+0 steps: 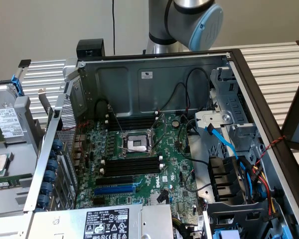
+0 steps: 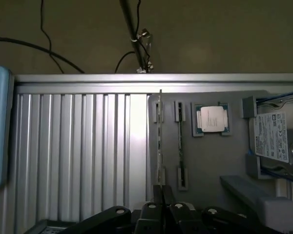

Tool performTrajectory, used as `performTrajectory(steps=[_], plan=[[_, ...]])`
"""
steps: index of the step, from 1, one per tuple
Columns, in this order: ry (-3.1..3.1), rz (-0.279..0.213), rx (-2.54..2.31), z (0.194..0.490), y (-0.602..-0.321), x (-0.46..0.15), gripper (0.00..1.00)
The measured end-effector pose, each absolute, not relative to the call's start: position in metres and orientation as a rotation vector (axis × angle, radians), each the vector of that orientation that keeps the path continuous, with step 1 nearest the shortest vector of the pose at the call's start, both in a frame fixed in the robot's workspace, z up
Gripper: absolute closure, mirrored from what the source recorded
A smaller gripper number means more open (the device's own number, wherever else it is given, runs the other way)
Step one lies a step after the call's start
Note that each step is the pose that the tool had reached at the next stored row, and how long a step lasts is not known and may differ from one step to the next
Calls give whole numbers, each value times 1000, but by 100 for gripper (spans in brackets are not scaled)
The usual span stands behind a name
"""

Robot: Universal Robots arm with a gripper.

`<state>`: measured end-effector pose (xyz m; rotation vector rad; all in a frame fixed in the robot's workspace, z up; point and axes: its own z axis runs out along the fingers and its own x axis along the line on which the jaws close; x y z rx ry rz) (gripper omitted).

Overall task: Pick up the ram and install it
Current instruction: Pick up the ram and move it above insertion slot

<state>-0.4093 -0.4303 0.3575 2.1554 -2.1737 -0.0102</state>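
Note:
The ram (image 2: 159, 141) is a thin dark-green stick held on edge above a grey holder tray (image 2: 210, 165); it is out of its mount. My gripper (image 2: 161, 192) hangs well above the tray, its black fingers (image 2: 156, 195) closed on the near end of the stick. In the exterior view the ram (image 1: 9, 179) is held up above the tray at the exterior view's left, outside the open computer case. The motherboard (image 1: 139, 164) carries long black slots with white clips (image 1: 132, 167) beside the CPU socket (image 1: 134, 144).
A loose CPU (image 2: 212, 119) and a hard drive (image 2: 278, 141) sit in the tray. The case walls (image 1: 154, 79), a blue slot (image 1: 117, 189), black and blue cables (image 1: 229, 149) and a drive cage (image 1: 234, 99) crowd the board. Ribbed aluminium table (image 2: 73, 151) surrounds the tray.

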Motion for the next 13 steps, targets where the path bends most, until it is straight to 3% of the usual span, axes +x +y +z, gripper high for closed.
performTrajectory(steps=[13], plan=[[-2185,-45,2169,393,-434,-377,87]])
